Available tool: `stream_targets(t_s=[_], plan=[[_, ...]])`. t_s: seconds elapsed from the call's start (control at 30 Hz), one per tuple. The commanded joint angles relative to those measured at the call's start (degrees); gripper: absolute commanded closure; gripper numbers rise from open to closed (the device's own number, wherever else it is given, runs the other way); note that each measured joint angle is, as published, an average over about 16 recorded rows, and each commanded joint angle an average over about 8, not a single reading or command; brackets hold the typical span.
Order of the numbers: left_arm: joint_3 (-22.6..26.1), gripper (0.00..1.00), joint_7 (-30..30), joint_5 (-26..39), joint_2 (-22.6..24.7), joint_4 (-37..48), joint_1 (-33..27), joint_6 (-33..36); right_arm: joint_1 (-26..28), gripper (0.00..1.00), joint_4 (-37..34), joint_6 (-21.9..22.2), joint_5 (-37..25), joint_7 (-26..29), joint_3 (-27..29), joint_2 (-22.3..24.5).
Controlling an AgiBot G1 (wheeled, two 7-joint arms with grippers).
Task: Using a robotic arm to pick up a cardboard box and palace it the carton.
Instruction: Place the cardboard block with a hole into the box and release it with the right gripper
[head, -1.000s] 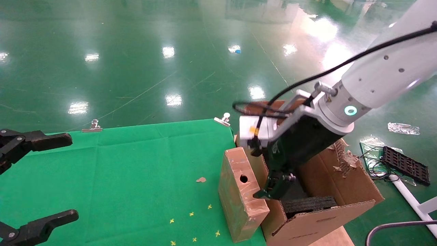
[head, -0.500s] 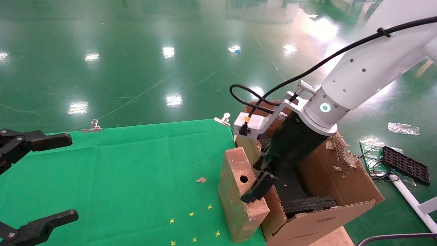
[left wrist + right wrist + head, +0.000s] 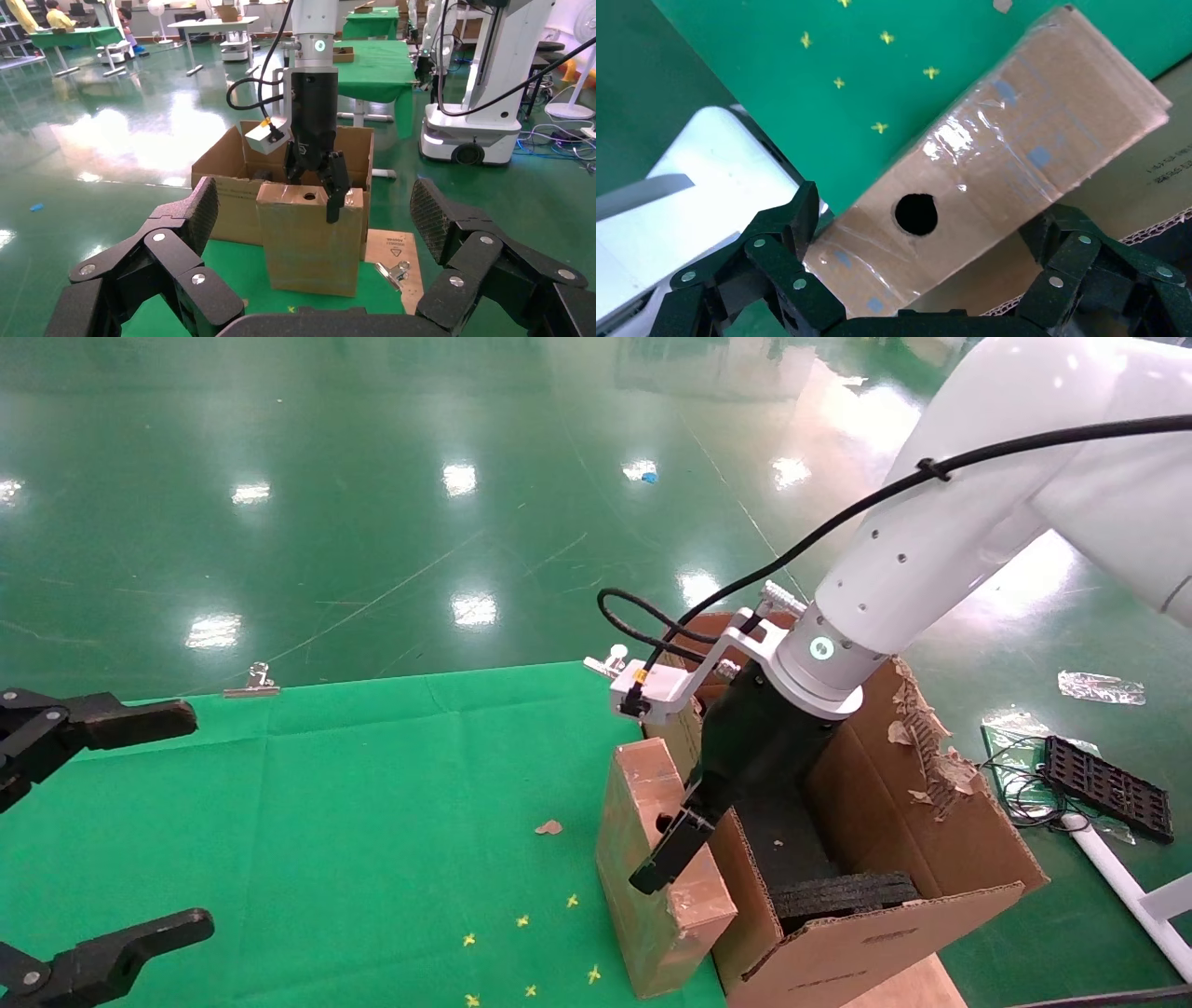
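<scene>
Standing position: the cardboard box (image 3: 652,868) is seen upright on its narrow end at the right edge of the green cloth (image 3: 326,803), its far side pressed against the near-left wall of the carton (image 3: 931,822).
Box surface: the top face is wrapped in clear tape and pierced by a round hole (image 3: 916,214).
Right gripper (image 3: 670,850): it is carried by the robotic arm (image 3: 931,551) and is lowered over the top of the box; the fingers (image 3: 772,260) are spread wide, one on each side of the top face, and nothing is clamped between them.
Contact: whether a fingertip touches the box cannot be told.
Carton contents: black foam (image 3: 838,894) is seen inside, and the far-right flap has a torn edge (image 3: 922,747).
Left gripper (image 3: 84,831): it is held at the left edge of the cloth, well apart from the box, with its fingers parted and nothing between them.
Cloth details: small yellow crosses (image 3: 521,921) and a brown scrap (image 3: 548,827) lie left of the box.
</scene>
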Motion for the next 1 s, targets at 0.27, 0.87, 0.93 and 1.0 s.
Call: stream_targets(t_s=[0.27, 0.87, 0.93, 1.0], plan=[[0.0, 0.64, 0.0, 0.0, 0.0, 0.0, 0.0, 0.0, 0.0, 0.94, 1.1, -0.1, -1.5, 0.5, -0.8, -0.5], [0.1, 1.00, 0.0, 0.0, 0.0, 0.0, 0.0, 0.0, 1.0, 1.00, 5.5, -0.3, -3.2, 2.4, -1.7, 1.2], [0.1, 1.00, 0.0, 0.0, 0.0, 0.0, 0.0, 0.0, 1.3, 1.00, 6.0, -0.2, -3.5, 2.2, -1.7, 1.4], [0.1, 1.00, 0.0, -0.1, 0.0, 0.0, 0.0, 0.0, 1.5, 1.00, 6.5, 0.0, -3.8, 2.0, -1.7, 1.7]])
